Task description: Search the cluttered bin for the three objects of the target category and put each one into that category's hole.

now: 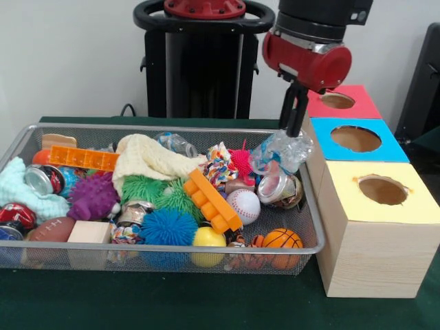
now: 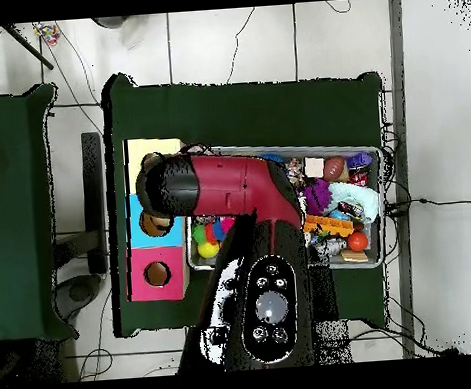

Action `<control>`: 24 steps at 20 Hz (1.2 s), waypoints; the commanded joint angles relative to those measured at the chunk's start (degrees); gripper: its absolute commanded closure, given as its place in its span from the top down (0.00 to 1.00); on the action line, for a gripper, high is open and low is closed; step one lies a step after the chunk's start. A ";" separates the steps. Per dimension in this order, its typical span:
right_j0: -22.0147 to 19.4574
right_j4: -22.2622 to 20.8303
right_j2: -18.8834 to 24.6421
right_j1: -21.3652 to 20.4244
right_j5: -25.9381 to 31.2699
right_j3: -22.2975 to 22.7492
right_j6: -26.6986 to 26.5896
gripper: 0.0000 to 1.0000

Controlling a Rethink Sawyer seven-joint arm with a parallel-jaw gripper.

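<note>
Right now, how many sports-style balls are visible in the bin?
4: baseball at centre-right, basketball at the front right corner, yellow ball at front centre, football at front left. Clutter may hide more.

The arm (image 1: 313,48) is the usual Sawyer look: glossy red shell on the wrist segment, a black cylindrical link above it, and a thin silver band where the two meet. Below the red part hangs a slim black gripper (image 1: 294,113), basically two narrow dark bars. The pedestal (image 1: 203,62) is a black column with a black ring handle around a red cap. From overhead the arm is a long red casing running into a black section with a round grey button pad and small lights.
</note>
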 commanded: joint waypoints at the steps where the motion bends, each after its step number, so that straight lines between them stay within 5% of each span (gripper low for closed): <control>1: 1.80 -1.17 5.37 2.93 6.17 -1.60 -1.08 0.00; 14: 4.19 -1.75 5.23 1.31 2.81 2.52 -1.35 0.00; 24: 0.89 -1.81 8.76 -0.20 -3.83 7.43 -4.45 0.00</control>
